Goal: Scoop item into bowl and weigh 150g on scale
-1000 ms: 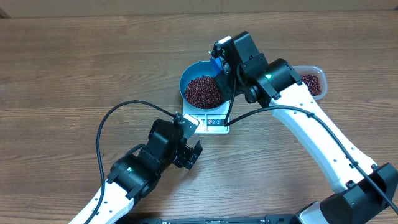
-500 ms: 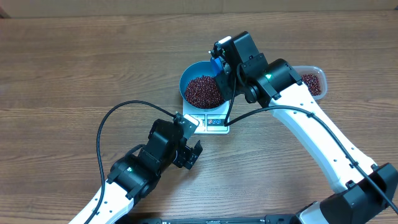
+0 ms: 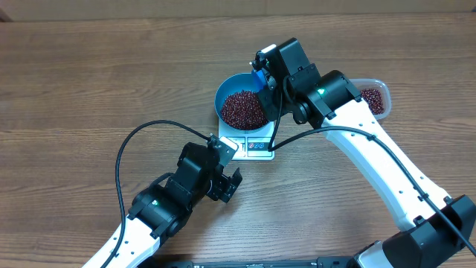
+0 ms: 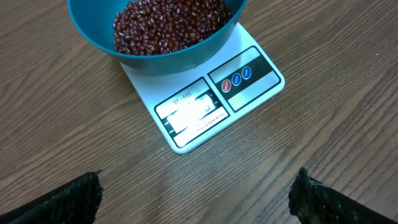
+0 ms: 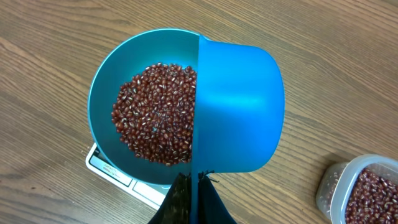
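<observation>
Scale (image 3: 256, 147) on brown wood-grain table (image 3: 74, 74); pale strip (image 3: 335, 6), perhaps wall, beyond.

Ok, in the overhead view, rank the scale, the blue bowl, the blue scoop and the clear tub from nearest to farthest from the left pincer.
From the left pincer:
1. scale, just ahead of it.
2. blue bowl, sitting on the scale's far part.
3. blue scoop, over the bowl's far rim.
4. clear tub, far right.
</observation>
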